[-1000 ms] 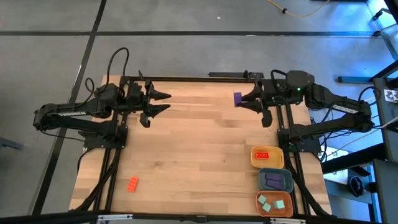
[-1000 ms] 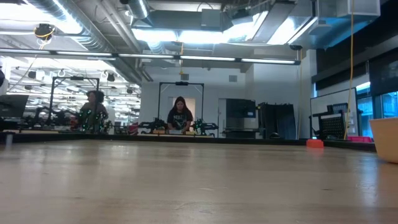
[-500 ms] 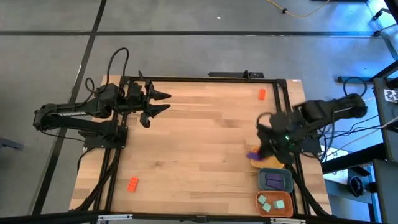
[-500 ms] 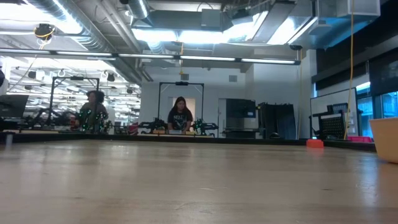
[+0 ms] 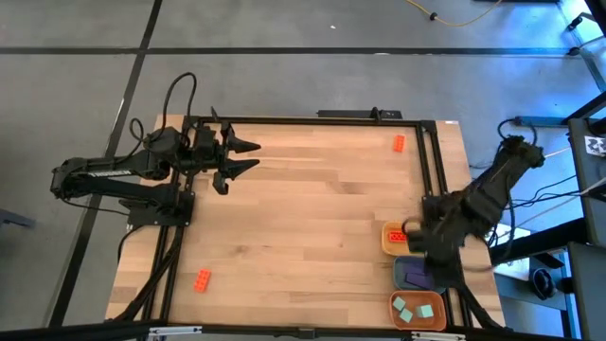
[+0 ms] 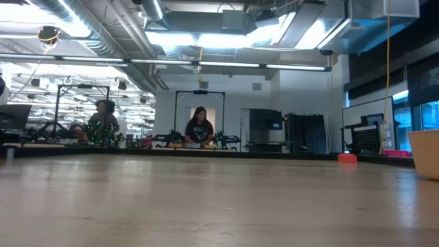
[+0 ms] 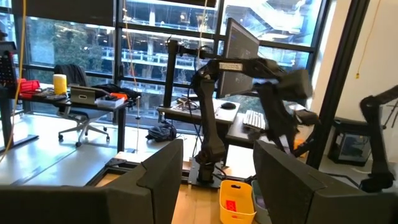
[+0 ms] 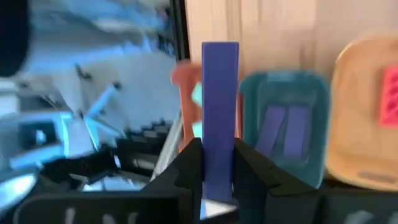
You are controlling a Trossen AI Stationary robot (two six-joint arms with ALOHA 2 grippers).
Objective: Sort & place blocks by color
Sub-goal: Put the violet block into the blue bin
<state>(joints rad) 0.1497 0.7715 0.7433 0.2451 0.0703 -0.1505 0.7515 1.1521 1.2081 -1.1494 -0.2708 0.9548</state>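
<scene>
The right gripper [image 8: 217, 177] hangs over the row of trays at the counter's [image 5: 312, 208] near right edge, its dark fingers [image 8: 186, 168] pinched on the lower end of a purple bar [image 8: 219, 99]. In the right wrist view the bar stands up between them, long, flat-faced and square-cornered, smooth like moulded plastic. From that view it appears lined up with the blue-grey tray [image 8: 286, 130], where two purple bars [image 8: 286, 134] of the same colour already lie side by side, so my read is that this one is headed there.

From above, the arm covers part of that middle tray [image 5: 421, 275]. Next to it, the yellow tray [image 5: 393, 237] holds a red block [image 5: 399, 237], and the orange tray [image 5: 417, 310] holds pale teal-green blocks [image 5: 407, 308]. All three trays are rounded and shallow, with soft corners.

Two orange-red blocks are still out on the bare wood: one near the far right corner [image 5: 399, 143], one near the front left [image 5: 203, 279]. They are studded little bricks, well apart from the trays.

The left gripper [image 5: 248, 156] waits at the far left of the counter, fingers partly open, holding nothing.
</scene>
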